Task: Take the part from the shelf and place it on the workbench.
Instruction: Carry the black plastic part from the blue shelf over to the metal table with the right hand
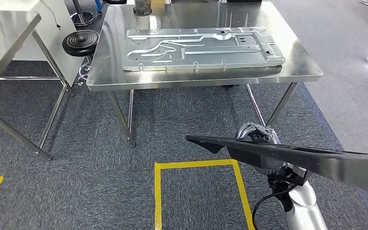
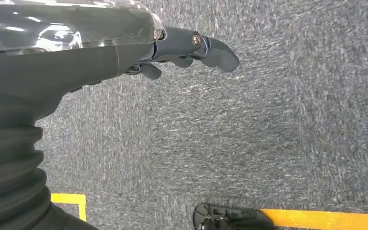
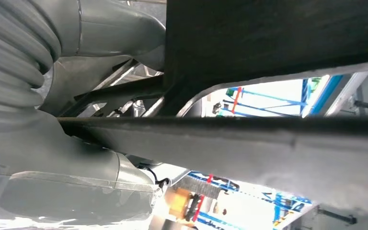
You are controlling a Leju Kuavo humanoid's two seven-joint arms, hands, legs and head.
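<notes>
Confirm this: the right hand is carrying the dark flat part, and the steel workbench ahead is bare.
Not quite. The right hand does hold the dark flat part, but the steel workbench is not bare: a large silver stamped metal panel lies flat on it, as the head view shows.

Head high, facing workbench (image 1: 124, 81), wrists close

You can see the right hand's (image 1: 258, 134) fingers; the part (image 1: 287, 155) exits frame right.
</notes>
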